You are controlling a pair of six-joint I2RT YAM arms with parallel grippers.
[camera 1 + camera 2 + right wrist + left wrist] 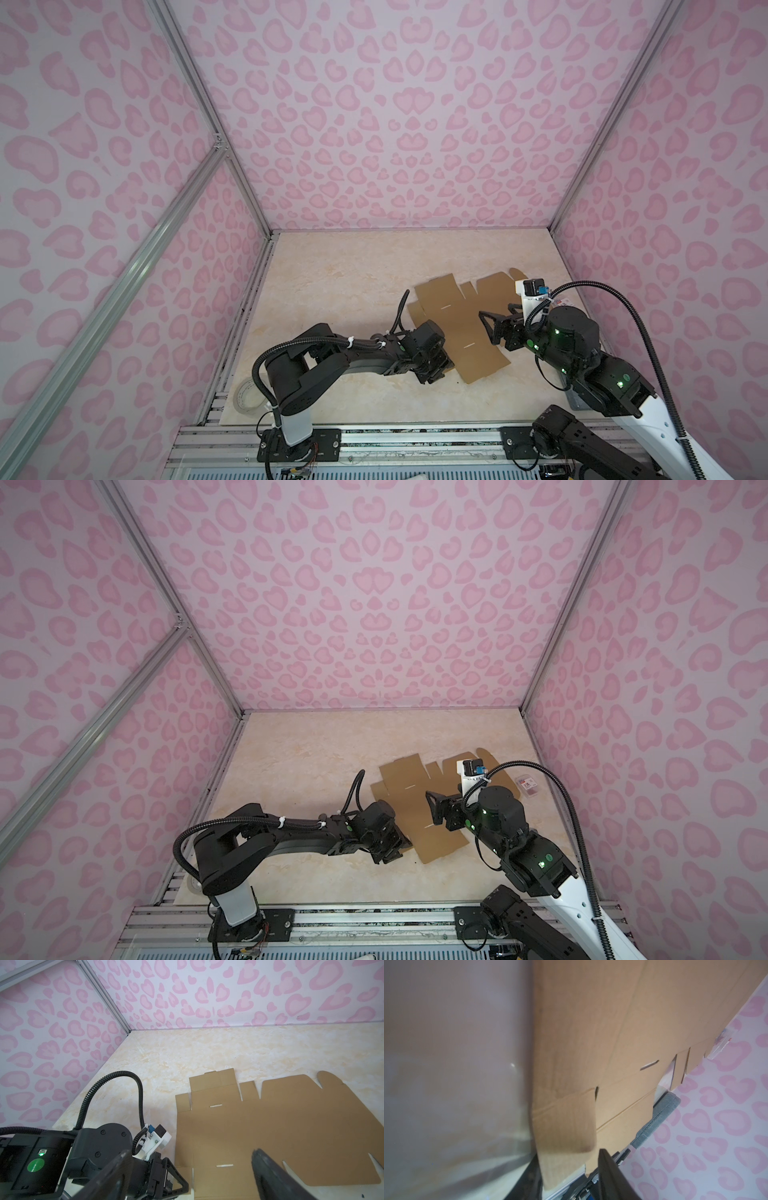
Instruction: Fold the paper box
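While the paper box (455,328) lies as a flat die-cut cardboard sheet on the marbled bench (332,282), right of centre in both top views, we see the left end effector (434,372) at its near left corner. A small flap sits there between the fingers (607,1167), though we cannot tell whether they pinch it. The right end effector (190,1153) hangs over the sheet's middle, jaws spread wide and holding nothing.
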